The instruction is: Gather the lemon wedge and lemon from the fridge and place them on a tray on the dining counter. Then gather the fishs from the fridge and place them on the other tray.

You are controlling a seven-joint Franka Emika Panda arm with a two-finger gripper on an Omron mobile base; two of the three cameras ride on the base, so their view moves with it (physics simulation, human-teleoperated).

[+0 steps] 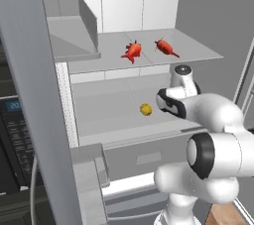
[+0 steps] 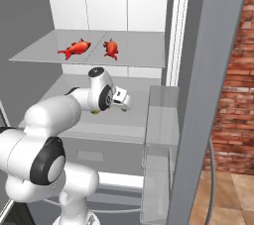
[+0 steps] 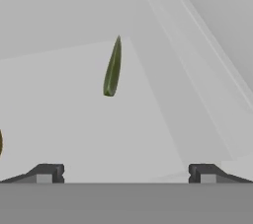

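The fridge (image 1: 30, 85) stood open, and the arm had its hand pushed in over the middle shelf, which made sense: that was where the yellow things lay. The lemon (image 1: 145, 109) sat on that pale shelf just beside the wrist, near its left side as seen from the left base camera. From the hand's own camera the gripper (image 3: 126, 172) showed its two dark tips spread wide with nothing between them, so it was carrying nothing.

Ahead of those tips, on the shelf floor, stood a thin greenish-yellow sliver (image 3: 112, 68), upright on its edge and apart from the fingers. I took it for the lemon wedge seen edge-on, though it was too thin in that view to be sure. A scrap of yellow also showed at that view's left edge.

The two fishs (image 1: 133, 51) (image 1: 166, 47) lay on the shelf above, near each other but not touching, well clear of the hand. That fitted the order of the job, lemons first, fish after.

To my eye the hand was above the shelf and pointing down so the spread jaws could slide around the sliver from above.
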